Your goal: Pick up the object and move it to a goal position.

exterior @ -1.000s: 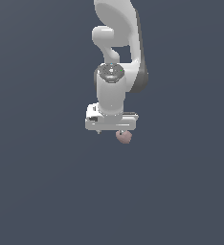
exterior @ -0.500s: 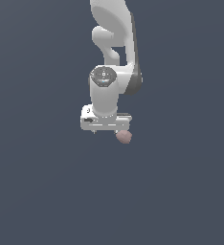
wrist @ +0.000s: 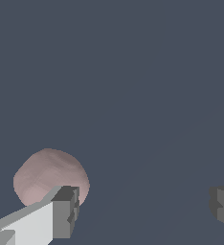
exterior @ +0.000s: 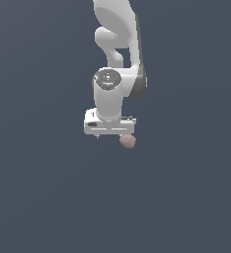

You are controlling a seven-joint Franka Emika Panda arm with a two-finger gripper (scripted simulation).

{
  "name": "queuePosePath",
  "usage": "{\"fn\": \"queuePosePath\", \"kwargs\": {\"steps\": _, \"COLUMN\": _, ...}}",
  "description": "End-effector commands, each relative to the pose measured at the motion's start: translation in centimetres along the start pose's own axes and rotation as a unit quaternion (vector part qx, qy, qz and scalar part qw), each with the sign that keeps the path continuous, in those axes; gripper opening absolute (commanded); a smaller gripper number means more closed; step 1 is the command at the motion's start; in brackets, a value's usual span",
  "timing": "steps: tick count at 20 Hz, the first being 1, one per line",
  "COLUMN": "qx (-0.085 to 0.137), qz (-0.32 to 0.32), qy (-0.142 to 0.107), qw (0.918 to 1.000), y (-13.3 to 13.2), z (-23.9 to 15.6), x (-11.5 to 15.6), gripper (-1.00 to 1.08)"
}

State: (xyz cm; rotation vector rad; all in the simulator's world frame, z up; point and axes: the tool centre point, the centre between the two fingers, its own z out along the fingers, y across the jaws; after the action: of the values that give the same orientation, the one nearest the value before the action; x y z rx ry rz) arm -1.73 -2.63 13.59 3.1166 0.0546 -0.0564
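The object (wrist: 49,177) is a dull pinkish-brown rounded lump lying on the dark grey floor. In the wrist view it shows just beyond one finger (wrist: 65,210), to that finger's outer side and not between the two. My gripper (wrist: 145,210) is open, its fingers far apart with only bare floor between them. In the exterior view the white hand (exterior: 109,126) hangs low over the floor, pointing down. The object (exterior: 128,142) peeks out under the end of the hand on the exterior view's right. The fingertips peek out there just below the hand.
The flat dark grey floor (exterior: 48,197) spreads on all sides with nothing else on it. The white arm (exterior: 117,44) rises from the hand toward the top of the exterior view.
The hand has shifted a little toward the exterior view's left and sunk slightly. The object has stayed where it was.
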Motion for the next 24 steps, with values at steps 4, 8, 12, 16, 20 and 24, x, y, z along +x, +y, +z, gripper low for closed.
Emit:
{"fn": "queuePosePath", "kwargs": {"steps": 4, "qx": 0.0, "qz": -0.041, "qy": 0.001, "qw": 0.9991, "y": -0.7, "z": 0.3, "x": -0.2, "gripper": 1.0}}
{"fn": "queuePosePath", "kwargs": {"steps": 8, "qx": 0.001, "qz": -0.087, "qy": 0.003, "qw": 0.9962, "y": -1.5, "z": 0.5, "x": -0.4, "gripper": 1.0}}
{"fn": "queuePosePath", "kwargs": {"steps": 12, "qx": 0.001, "qz": -0.145, "qy": 0.005, "qw": 0.9894, "y": -2.5, "z": 0.9, "x": -0.7, "gripper": 1.0}}
{"fn": "queuePosePath", "kwargs": {"steps": 16, "qx": 0.002, "qz": -0.208, "qy": 0.007, "qw": 0.9781, "y": -3.5, "z": 1.2, "x": -1.1, "gripper": 1.0}}
{"fn": "queuePosePath", "kwargs": {"steps": 20, "qx": 0.002, "qz": -0.271, "qy": 0.01, "qw": 0.9626, "y": -4.6, "z": 1.6, "x": -1.5, "gripper": 1.0}}
{"fn": "queuePosePath", "kwargs": {"steps": 24, "qx": 0.002, "qz": -0.332, "qy": 0.013, "qw": 0.9431, "y": -5.7, "z": 1.9, "x": -1.9, "gripper": 1.0}}
